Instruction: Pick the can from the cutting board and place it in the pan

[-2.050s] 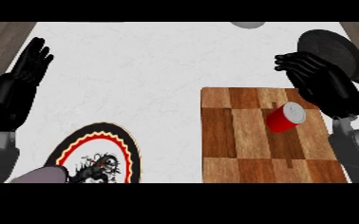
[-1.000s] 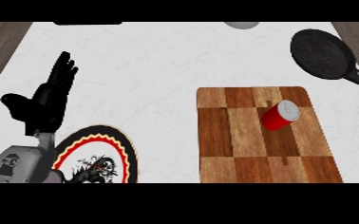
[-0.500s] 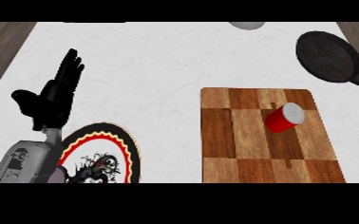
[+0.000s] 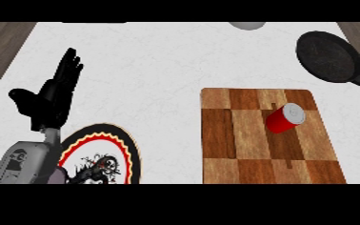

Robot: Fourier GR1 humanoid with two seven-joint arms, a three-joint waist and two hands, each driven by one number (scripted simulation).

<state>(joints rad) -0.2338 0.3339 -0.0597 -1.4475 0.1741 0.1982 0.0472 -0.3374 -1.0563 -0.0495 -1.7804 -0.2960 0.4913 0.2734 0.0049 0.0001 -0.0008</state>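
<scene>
Overhead, white marbled counter (image 4: 162,66) under wooden cutting board (image 4: 246,143).

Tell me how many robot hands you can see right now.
1. The left hand shows at the view's left, open above the plate. The right hand is out of view.

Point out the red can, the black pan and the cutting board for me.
red can (image 4: 284,119), head view, on its red side wall.
black pan (image 4: 326,57), head view, on its dark inner base.
cutting board (image 4: 235,148), head view, on a bare wooden patch left of the can.
</scene>
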